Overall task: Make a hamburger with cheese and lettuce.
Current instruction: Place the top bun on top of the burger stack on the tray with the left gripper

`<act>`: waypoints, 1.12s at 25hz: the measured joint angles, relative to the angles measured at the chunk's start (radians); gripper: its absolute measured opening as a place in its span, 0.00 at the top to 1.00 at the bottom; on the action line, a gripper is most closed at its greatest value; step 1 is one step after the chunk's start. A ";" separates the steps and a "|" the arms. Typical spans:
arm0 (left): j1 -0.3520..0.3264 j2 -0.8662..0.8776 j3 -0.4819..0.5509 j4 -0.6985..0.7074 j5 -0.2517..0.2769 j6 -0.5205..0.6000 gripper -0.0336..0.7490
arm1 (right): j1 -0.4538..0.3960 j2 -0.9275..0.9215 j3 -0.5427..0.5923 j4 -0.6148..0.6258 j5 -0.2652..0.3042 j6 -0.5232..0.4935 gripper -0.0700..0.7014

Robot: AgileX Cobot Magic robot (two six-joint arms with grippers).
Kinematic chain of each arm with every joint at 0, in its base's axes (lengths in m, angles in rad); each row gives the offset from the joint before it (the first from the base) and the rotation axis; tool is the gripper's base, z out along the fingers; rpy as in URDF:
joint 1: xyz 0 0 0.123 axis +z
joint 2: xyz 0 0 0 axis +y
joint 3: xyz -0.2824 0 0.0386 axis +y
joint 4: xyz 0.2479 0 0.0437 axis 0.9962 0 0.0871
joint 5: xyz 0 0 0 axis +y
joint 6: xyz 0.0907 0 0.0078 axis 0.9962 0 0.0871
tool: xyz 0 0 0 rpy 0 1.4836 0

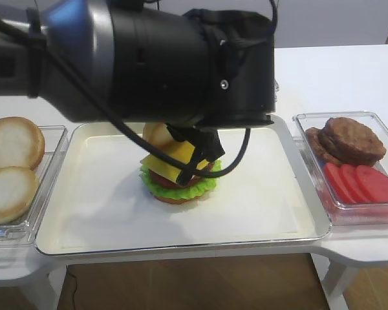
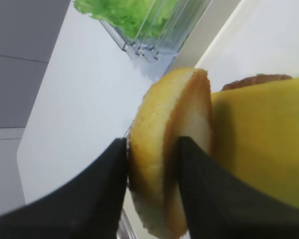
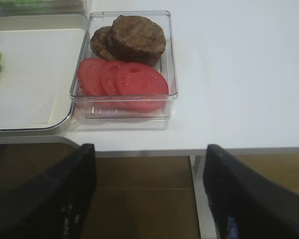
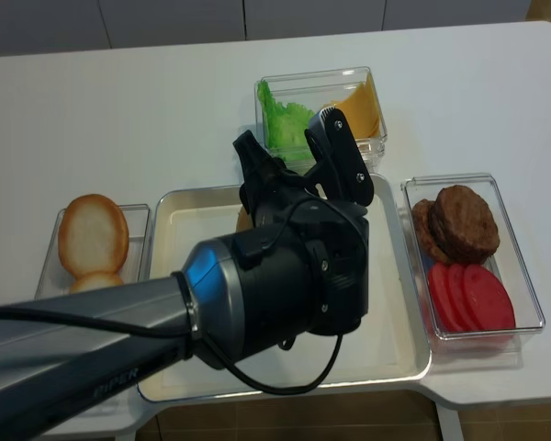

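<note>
Hamburger (image 1: 178,175) assembly is at its last layer: in the centre of the first exterior view the stack is seen on the white tray (image 1: 103,213), with a tan base, the lettuce (image 1: 204,184) frilling out as a green ring, a brown patty above it, and the cheese (image 1: 171,158) lying tilted on top as a yellow square. In the left wrist view the left hand (image 2: 152,174) is clamped on a top bun (image 2: 164,149), which is held on edge between the two dark fingers (image 2: 97,194), just beside the cheese at the right of the frame; a brown patty edge (image 2: 256,79) shows behind the yellow slice. The step in hand is judged to be the capping of the burger. For the next move the bun would need to be turned flat, crust up, centred over the cheese, lowered until it rests, and only then released; since the cheese sits askew, a push from the side could shift it. The right hand (image 3: 149,189) is seen at the bottom of the right wrist view with its fingers wide apart and nothing between them, hanging off the desk (image 3: 249,74) edge below the clear box (image 3: 170,59) of patties and tomato slices (image 3: 124,79), well apart from the work.
</note>
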 joint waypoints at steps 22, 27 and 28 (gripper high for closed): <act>-0.033 0.000 -0.002 -0.032 -0.017 0.000 0.62 | 0.000 0.000 0.000 0.000 0.000 0.000 0.25; -0.033 0.000 -0.002 -0.066 -0.017 -0.002 0.58 | 0.000 0.000 0.000 0.000 0.000 0.000 0.25; -0.033 0.000 -0.002 -0.076 -0.017 -0.004 0.57 | 0.000 0.000 0.000 0.000 0.000 0.000 0.25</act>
